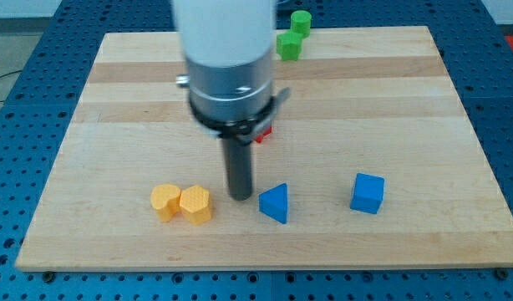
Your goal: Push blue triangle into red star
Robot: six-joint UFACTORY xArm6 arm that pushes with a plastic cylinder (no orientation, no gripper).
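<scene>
The blue triangle [274,203] lies on the wooden board [390,109] near the view's bottom, right of centre. My tip [240,196] rests on the board just left of the blue triangle, a small gap apart. The red star [263,131] is mostly hidden behind the arm's body; only a small red part shows above and slightly left of the triangle.
Two orange blocks touch each other left of my tip: a heart-like one [165,201] and a hexagonal one [195,204]. A blue cube [367,193] sits to the right of the triangle. Two green blocks [290,45] [301,22] stand at the top edge.
</scene>
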